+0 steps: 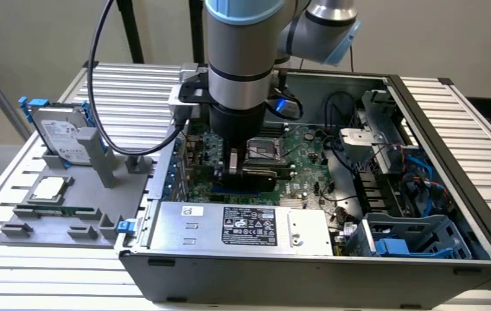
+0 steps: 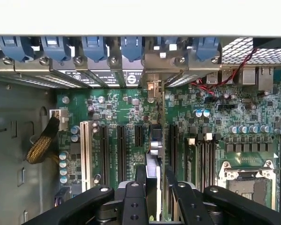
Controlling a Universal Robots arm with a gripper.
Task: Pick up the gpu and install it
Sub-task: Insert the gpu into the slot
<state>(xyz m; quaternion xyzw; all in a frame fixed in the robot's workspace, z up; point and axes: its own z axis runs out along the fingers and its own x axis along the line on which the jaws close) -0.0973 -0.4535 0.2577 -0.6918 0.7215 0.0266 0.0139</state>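
**GPU held on edge over the motherboard slots**

While the arm reaches down into the open computer case, several things sit on the slatted counter toward the exterior view's left. A grey fixture tray lies near the counter's left edge, just beside the case. On it a silver hard drive with blue rails stands tilted at the back, a square processor chip lies flat in the middle, and a narrow green memory stick rests near the front.

Further right, the case lies on its side with its top open. A silver power supply with a black label fills its near-left corner. Behind that, the gripper hangs low over the green motherboard. The fingers are closed on the gpu, which stands upright on its thin edge between them, as the wrist view shows. The card runs along the line of the black expansion slots, and its silver end bracket sits against the case's rear slot openings. Whether the card is fully seated I cannot tell.

To the exterior view's right of the gripper sits the empty processor socket, then loose cables, and a blue drive cage in the case's near-right corner.
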